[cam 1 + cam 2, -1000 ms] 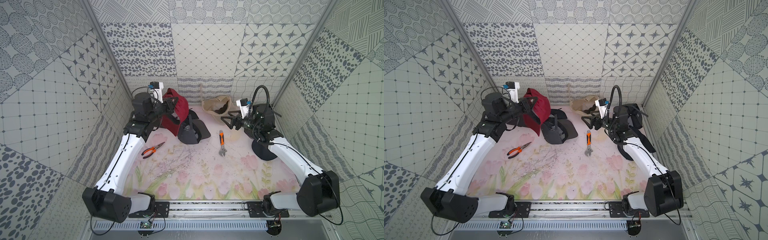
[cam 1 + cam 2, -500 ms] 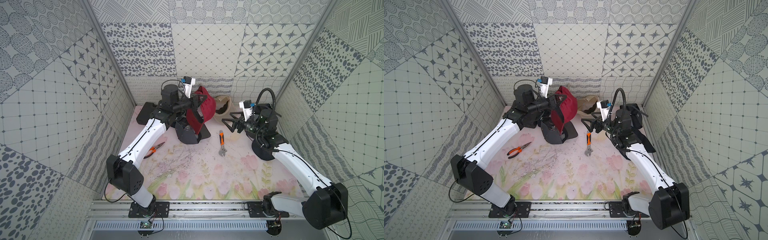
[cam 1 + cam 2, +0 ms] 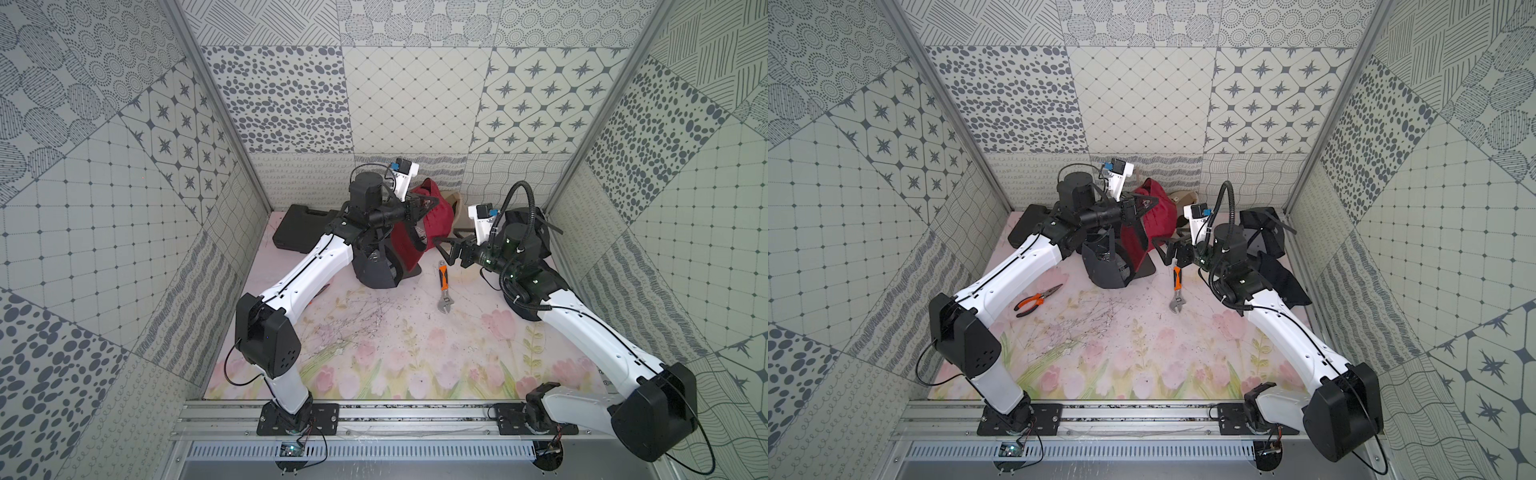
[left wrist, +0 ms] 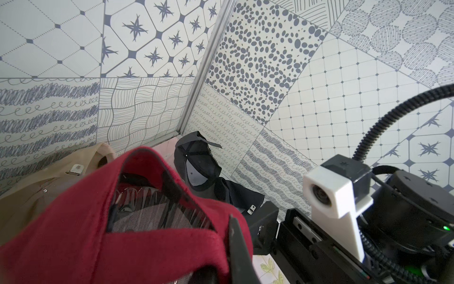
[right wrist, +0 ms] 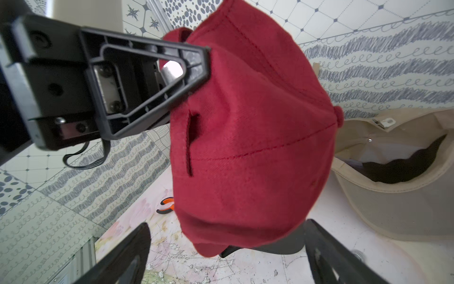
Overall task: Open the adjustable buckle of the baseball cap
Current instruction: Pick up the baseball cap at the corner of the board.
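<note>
As cap [image 5: 245, 147] hangs, tan cap [image 5: 393, 206] seemingly behind

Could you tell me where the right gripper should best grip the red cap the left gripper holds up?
Probably the back strap, from the robot's right: a thin flat band spanning the red cap's opening, beside the left gripper's pinch and near the open right gripper.

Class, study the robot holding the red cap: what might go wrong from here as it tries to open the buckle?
1. The left pincer grips only an edge of the hanging red cap; a tug might pull it free.
2. The open right pincer faces the crown, with no buckle showing in its wrist view; it may grab plain fabric.
3. The wrench lies well below it and could be knocked only if that pincer dips low.
</note>
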Controlling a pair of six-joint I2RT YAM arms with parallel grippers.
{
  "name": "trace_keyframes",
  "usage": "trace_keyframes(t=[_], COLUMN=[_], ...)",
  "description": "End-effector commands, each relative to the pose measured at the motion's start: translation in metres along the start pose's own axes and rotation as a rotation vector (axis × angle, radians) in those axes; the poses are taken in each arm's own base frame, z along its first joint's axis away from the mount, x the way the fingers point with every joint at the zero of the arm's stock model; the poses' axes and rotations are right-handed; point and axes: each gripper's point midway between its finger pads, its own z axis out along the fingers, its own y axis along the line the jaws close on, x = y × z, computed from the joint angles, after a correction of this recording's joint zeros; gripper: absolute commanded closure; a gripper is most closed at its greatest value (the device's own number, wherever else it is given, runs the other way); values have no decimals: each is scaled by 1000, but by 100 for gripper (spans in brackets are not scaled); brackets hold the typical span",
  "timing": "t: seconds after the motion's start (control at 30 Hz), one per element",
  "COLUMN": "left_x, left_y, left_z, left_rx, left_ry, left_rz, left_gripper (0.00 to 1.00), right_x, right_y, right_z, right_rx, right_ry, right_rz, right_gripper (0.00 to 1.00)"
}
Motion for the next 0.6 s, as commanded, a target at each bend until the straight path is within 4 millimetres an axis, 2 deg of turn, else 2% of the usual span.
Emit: trace_keyframes(t=[0.0,0.2,0.4,0.57], left_x=[-31,-32,-33,-32], left_y=[-16,-18,-16,-15], left_z=[7,19,28,32], left_rx=[32,43,43,39], left_ry=[-112,-137,-159,-171], left_rz=[80,58,47,43], left_gripper=[100,100,100,100], right_x=[-7,-5,7,10], right_y=[-11,-21,-29,-55], right_z=[7,15,28,22], right_rx=[82,172,354,558], right_ry=[-59,-89,-85,-112], right_rz=[26,100,62,50], right_gripper=[2,2,2,3])
